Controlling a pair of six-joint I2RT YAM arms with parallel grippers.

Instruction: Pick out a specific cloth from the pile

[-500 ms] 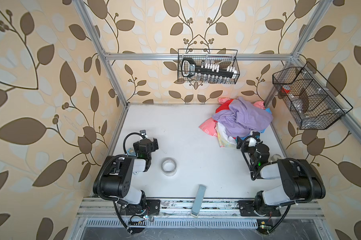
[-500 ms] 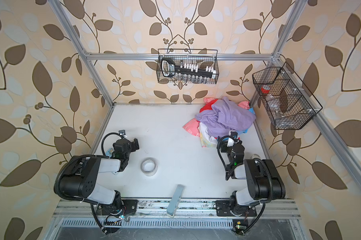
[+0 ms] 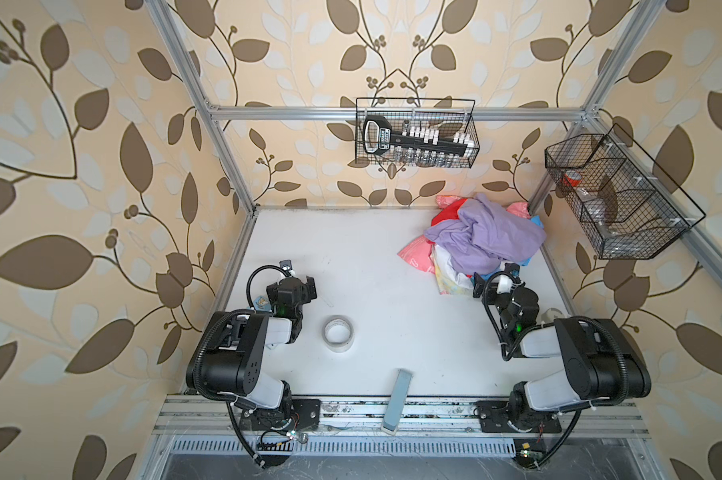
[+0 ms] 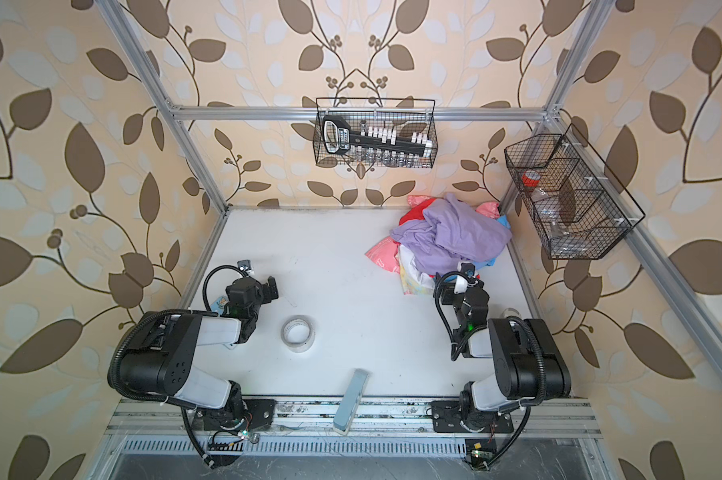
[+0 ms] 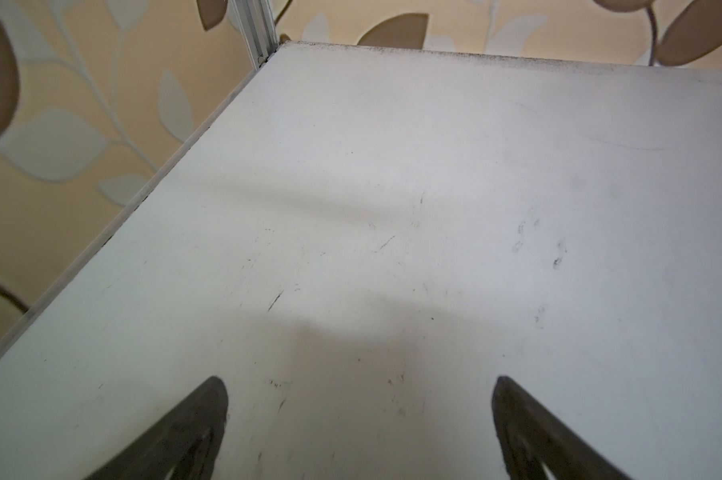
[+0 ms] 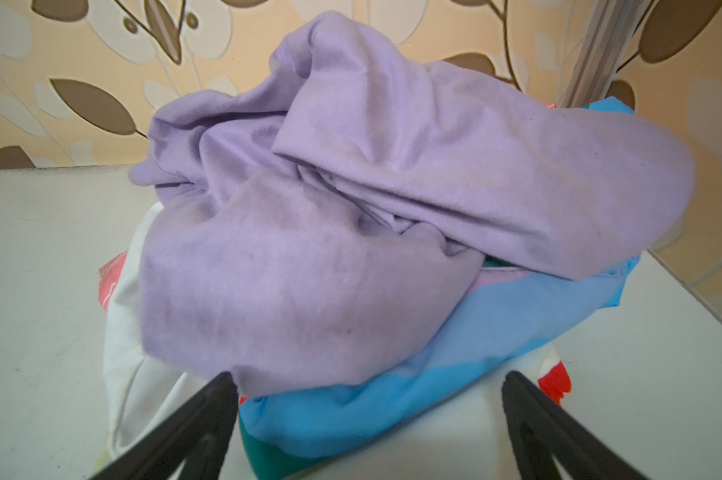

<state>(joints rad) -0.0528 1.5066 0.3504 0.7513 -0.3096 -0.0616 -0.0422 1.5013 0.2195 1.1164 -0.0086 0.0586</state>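
Right wrist view: faced the pile of mixed fabrics [image 6: 392, 299] at close range, with the right gripper [image 6: 367, 378] spread wide and empty, seemingly short of any fabric. Showed mostly the crumpled plain lavender cloth [image 6: 351, 208] on top, a bright blue fabric [image 6: 434, 374] beneath it, and a white fold [image 6: 126, 332] at the flank, possibly the white part of the wanted piece.

Both top views: placed the pile at the upper right of the white table [image 3: 351, 249], close to the back right corner. Found the thin pastel cloth in pale yellow and light blue patches with small pink flowers [image 3: 448, 284] poking out at the pile's lower left edge, pinned under the lavender cloth and just beside the pink cloth with white marks [image 3: 415, 253]. Put the right gripper [image 3: 495, 275] just below the pile, near that pastel corner but to its right.

Left wrist view: showed the left gripper [image 5: 359, 381] likewise spread wide and empty over bare table; sat at the left of the frame in both top views, well apart from the pile.

Judged the step as the approach before the grasp, with nothing lifted yet. Called next for a shift toward the pastel corner, away from the lavender and blue fabric dead ahead, then a low reach to pinch the exposed thin edge, a firm close, and a slow pull outward from under the lavender weight. Risked dragging neighbouring fabrics along; might have needed the left gripper to hold the pile down.
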